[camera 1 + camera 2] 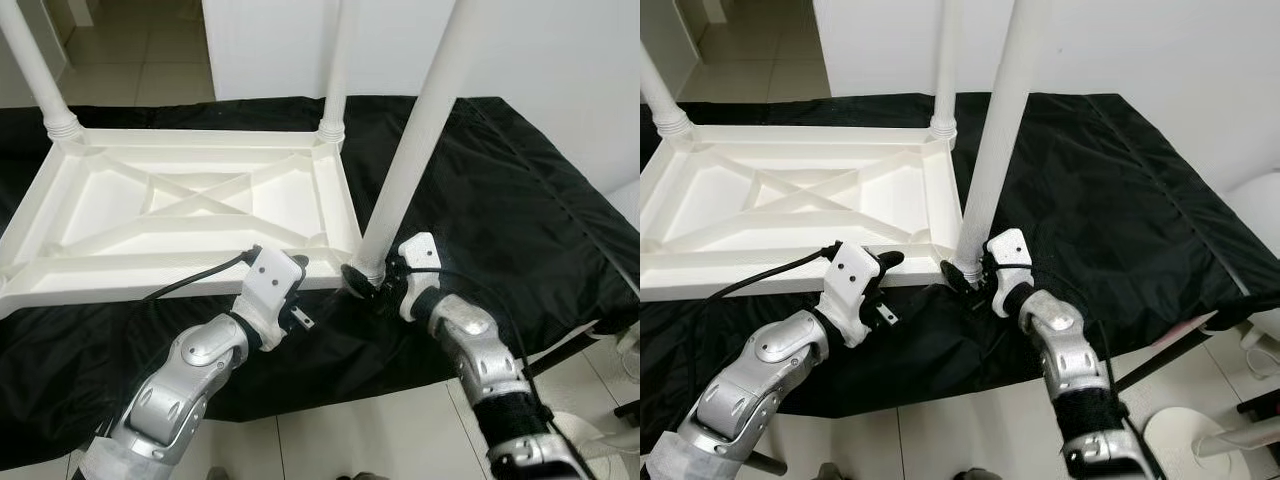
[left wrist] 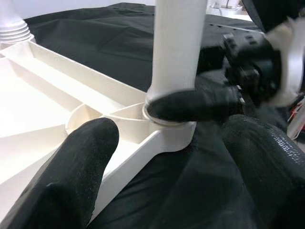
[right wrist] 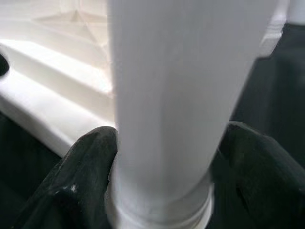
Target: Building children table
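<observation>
Clamped on the base of a white table leg (image 1: 415,150), the right gripper (image 1: 372,283) has a black finger (image 3: 78,186) pressed on each side of it, just above the collar where the leg stands in the near corner socket of the tabletop (image 1: 180,205). That white tabletop lies upside down on a black cloth (image 1: 500,200), its ribbed underside facing up, with two more legs (image 1: 335,70) standing in its far corners. Left gripper (image 1: 262,262) rests at the tabletop's near rim beside that corner with its fingers (image 2: 71,167) spread apart, holding nothing.
</observation>
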{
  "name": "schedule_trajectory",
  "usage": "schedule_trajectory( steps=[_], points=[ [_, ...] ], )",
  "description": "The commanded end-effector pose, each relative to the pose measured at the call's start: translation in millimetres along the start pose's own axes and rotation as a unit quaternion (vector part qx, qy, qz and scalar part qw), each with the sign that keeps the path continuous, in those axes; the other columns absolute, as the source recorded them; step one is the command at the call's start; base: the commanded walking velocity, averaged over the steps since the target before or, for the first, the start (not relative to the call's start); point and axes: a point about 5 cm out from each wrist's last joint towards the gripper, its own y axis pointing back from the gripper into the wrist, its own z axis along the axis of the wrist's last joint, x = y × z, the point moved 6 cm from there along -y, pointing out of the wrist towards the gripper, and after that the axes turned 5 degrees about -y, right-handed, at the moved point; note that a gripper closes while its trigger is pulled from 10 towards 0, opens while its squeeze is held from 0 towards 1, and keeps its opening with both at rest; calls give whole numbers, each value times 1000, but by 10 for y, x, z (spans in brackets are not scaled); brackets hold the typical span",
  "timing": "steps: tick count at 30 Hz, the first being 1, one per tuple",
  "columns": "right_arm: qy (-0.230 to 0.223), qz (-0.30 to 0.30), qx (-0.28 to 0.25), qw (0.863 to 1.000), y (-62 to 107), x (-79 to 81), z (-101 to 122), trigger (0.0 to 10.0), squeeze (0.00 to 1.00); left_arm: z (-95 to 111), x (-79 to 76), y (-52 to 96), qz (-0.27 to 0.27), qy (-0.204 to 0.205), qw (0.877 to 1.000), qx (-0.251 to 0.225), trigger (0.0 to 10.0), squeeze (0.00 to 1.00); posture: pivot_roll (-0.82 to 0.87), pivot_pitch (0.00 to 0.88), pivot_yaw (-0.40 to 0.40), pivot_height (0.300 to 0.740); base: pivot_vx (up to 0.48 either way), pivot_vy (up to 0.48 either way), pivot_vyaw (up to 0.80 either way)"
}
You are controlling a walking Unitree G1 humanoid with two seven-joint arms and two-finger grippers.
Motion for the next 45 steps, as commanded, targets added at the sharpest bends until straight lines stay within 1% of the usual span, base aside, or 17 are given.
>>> schedule_trajectory(
  steps=[1,4,12,13,24,25,28,29,32,33,34,35,36,39,41,42,45],
  points=[
    [-1,22,4,1000,-28,-5,-7,10000,0,-17,-89,-14,-34,1,999,2,10000,0,-19,67,-30,740,0,0,0],
    [19,42,2,999,-114,-33,61,10000,0,-10,-87,-28,-35,-2,999,1,10000,0,-17,63,-26,740,0,0,0],
    [36,74,20,996,-190,0,13,10000,0,5,-79,-35,-35,-4,999,0,10000,0,-8,58,-28,740,0,0,0],
    [31,81,25,996,-198,9,-14,0,0,7,-74,-34,-34,-6,999,0,10000,0,-5,57,-30,740,0,0,0],
    [17,92,34,995,-185,0,-92,0,0,8,-54,-32,-28,-5,1000,-1,10000,0,-4,50,-33,740,0,0,0],
    [4,87,36,996,-158,-12,-133,10000,0,10,-52,-39,-29,-5,1000,-2,10000,0,-10,54,-30,740,0,0,0],
    [-1,83,34,996,-155,-21,-142,10000,0,12,-49,-42,-29,-4,1000,-2,10000,0,-11,55,-29,740,0,0,0],
    [-16,76,28,997,-153,-32,-134,10000,0,13,-47,-44,-29,-5,1000,-2,10000,0,-11,56,-29,740,0,0,0],
    [-23,63,24,997,-160,-51,-132,10000,0,13,-46,-44,-29,-5,1000,-2,10000,0,-13,58,-28,740,0,0,0],
    [-28,52,19,998,-166,-55,-125,10000,0,11,-46,-45,-30,-5,1000,-2,10000,0,-16,60,-27,740,0,0,0],
    [-28,22,18,999,-181,-99,-134,10000,0,4,-48,-43,-30,-5,1000,-1,10000,0,-18,59,-26,740,0,0,0],
    [-28,22,18,999,-181,-99,-134,10000,0,4,-48,-43,-30,-5,1000,-1,10000,0,-18,59,-26,740,0,0,0],
    [-27,-15,19,999,-194,-145,-157,10000,0,2,-50,-44,-31,-5,999,0,10000,0,-24,58,-23,740,0,0,0],
    [-26,-40,19,999,-199,-176,-174,10000,0,0,-52,-45,-32,-5,999,0,10000,0,-24,58,-23,740,0,0,0],
    [-38,-103,30,994,-200,-208,-256,10000,0,7,-73,-66,-35,-5,999,-1,10000,0,-30,60,-20,740,0,0,0],
    [-53,-125,33,990,-196,-211,-289,10000,0,8,-83,-71,-37,-5,999,-2,10000,0,-31,62,-21,740,0,0,0],
    [-53,-125,33,990,-196,-211,-289,10000,0,8,-83,-71,-37,-5,999,-2,10000,0,-31,62,-21,740,0,0,0]
  ],
)
